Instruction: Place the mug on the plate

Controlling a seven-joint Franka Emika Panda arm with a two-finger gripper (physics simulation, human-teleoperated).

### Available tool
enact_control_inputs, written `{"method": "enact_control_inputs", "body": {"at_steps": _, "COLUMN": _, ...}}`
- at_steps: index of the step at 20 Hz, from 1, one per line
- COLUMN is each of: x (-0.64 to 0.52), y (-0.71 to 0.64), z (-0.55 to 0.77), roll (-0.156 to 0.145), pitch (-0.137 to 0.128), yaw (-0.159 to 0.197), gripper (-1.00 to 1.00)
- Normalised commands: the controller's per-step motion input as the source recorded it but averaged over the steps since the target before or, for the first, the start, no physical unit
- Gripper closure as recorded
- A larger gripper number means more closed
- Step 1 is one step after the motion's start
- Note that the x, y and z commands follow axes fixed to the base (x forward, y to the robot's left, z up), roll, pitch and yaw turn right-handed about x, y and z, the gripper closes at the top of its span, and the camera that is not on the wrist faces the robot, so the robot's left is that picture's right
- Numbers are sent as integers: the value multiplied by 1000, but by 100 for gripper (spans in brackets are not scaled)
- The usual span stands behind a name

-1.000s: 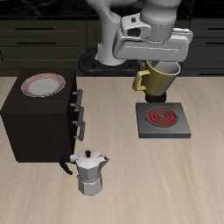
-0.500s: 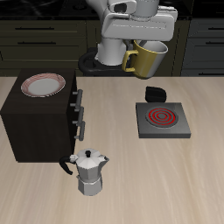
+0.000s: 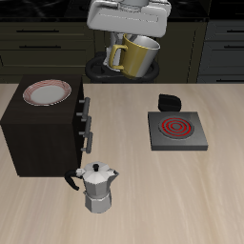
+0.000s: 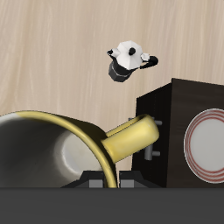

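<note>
The olive-yellow mug [image 3: 139, 55] hangs in the air at the back of the table, held by its rim in my gripper [image 3: 132, 36], which is shut on it. Its handle points toward the dark cabinet. In the wrist view the mug [image 4: 61, 144] fills the foreground with its pale inside and handle showing. The plate [image 3: 47, 92], white with a reddish-pink rim, lies on top of the dark cabinet [image 3: 38, 133]. It also shows in the wrist view [image 4: 206, 146]. The mug is well above the plate and off to its side.
A silver moka pot [image 3: 97, 188] stands near the table's front, seen too in the wrist view [image 4: 128, 60]. A grey burner with a red spiral [image 3: 174, 131] lies to the right of the cabinet, with a small black object [image 3: 169, 101] behind it.
My gripper has lifted the mug from above the burner and carried it up and sideways toward the cabinet, uncovering the small black object.
</note>
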Motion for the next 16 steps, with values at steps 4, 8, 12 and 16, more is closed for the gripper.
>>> {"method": "enact_control_inputs", "body": {"at_steps": 4, "x": 2, "y": -464, "z": 180, "roll": -10, "pitch": 2, "yaw": -46, "gripper": 100}}
{"method": "enact_control_inputs", "body": {"at_steps": 8, "x": 41, "y": -345, "z": 122, "roll": -26, "pitch": -10, "yaw": -24, "gripper": 100}}
{"method": "enact_control_inputs", "body": {"at_steps": 12, "x": 59, "y": -447, "z": 14, "roll": -7, "pitch": 17, "yaw": -22, "gripper": 100}}
{"method": "enact_control_inputs", "body": {"at_steps": 16, "x": 37, "y": -406, "z": 68, "roll": 11, "pitch": 10, "yaw": -25, "gripper": 100}}
